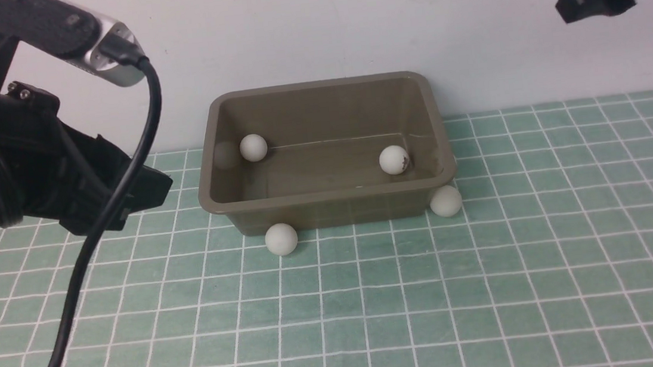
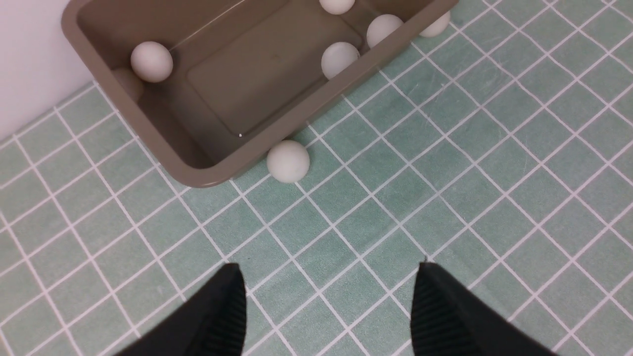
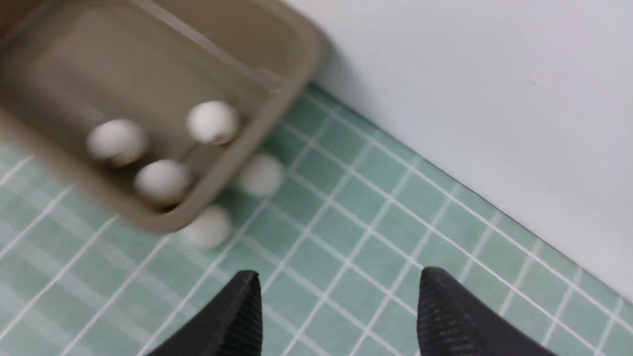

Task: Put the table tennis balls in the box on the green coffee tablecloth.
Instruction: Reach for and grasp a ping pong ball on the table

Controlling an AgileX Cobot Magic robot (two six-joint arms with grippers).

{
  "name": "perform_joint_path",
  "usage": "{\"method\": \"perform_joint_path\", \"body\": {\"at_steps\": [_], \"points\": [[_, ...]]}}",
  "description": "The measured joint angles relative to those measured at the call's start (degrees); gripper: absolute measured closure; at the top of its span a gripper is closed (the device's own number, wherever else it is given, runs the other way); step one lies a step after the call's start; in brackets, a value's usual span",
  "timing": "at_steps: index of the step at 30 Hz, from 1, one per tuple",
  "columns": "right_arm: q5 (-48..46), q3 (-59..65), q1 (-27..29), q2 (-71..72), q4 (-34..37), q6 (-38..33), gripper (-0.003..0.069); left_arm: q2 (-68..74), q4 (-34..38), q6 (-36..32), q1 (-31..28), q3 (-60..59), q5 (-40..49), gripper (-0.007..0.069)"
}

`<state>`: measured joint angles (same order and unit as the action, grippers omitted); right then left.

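The olive-brown box (image 1: 328,198) stands on the green coffee tablecloth (image 1: 433,293) against the wall. Inside it lie several white table tennis balls, among them one at the left end (image 1: 253,147) and one with a dark logo (image 1: 394,159). Another ball (image 1: 281,239) rests on the cloth against the box's front wall, and one (image 1: 445,201) at its front right corner. My left gripper (image 2: 329,267) hangs open and empty above the cloth, left of the box. My right gripper (image 3: 341,272) is raised high at the right, open and empty.
A white wall (image 1: 498,41) rises right behind the box. The left arm's black cable (image 1: 123,185) hangs down over the left part of the cloth. The right wrist view is blurred.
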<state>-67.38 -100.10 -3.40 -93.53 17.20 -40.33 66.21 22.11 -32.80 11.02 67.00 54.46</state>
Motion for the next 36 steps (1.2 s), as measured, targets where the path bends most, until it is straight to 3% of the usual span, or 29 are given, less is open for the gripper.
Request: {"method": "perform_joint_path", "body": {"at_steps": [7, 16, 21, 23, 24, 25, 26, 28, 29, 33, 36], "points": [[-4.4, 0.6, 0.0, 3.5, 15.1, -7.8, 0.0267, 0.0, 0.0, 0.0, 0.0, 0.0, -0.3, 0.0219], [-3.6, 13.3, 0.0, 3.6, 20.4, -14.9, 0.0267, 0.0, 0.0, 0.0, 0.0, 0.0, -0.3, 0.0219], [4.8, 24.8, 0.0, 3.4, 23.0, -23.0, 0.0267, 0.0, 0.0, 0.0, 0.0, 0.0, -0.3, 0.0219], [14.4, 34.1, 0.0, 3.2, 29.3, -32.9, 0.0267, 0.0, 0.0, 0.0, 0.0, 0.0, -0.3, 0.0219], [15.0, 34.7, 0.0, 3.2, 29.8, -33.6, 0.0267, 0.0, 0.0, 0.0, 0.0, 0.0, -0.3, 0.0219], [20.7, 39.2, 0.0, 3.0, 34.0, -40.1, 0.0267, 0.0, 0.1, 0.0, 0.0, 0.0, -0.3, 0.0219], [21.3, 39.7, 0.0, 2.9, 35.1, -41.9, 0.0267, 0.0, 0.1, 0.0, 0.0, 0.0, -0.3, 0.0219], [29.0, 43.7, 0.0, 1.0, 43.3, -54.5, 0.0267, 0.0, 0.1, 0.0, 0.0, 0.0, -0.3, 0.0219], [29.8, 43.8, 0.0, 0.8, 44.5, -55.3, 0.0267, 0.0, 0.1, 0.0, 0.0, 0.0, -0.3, 0.0219], [34.6, 44.3, 0.0, -3.8, 56.8, -69.7, 0.0267, 0.0, 0.1, 0.0, 0.0, 0.0, -0.3, 0.0219], [32.6, 44.4, 0.0, -6.5, 69.3, -72.7, 0.0269, 0.0, 0.2, 0.0, 0.0, 0.0, -0.2, 0.0219]]}}
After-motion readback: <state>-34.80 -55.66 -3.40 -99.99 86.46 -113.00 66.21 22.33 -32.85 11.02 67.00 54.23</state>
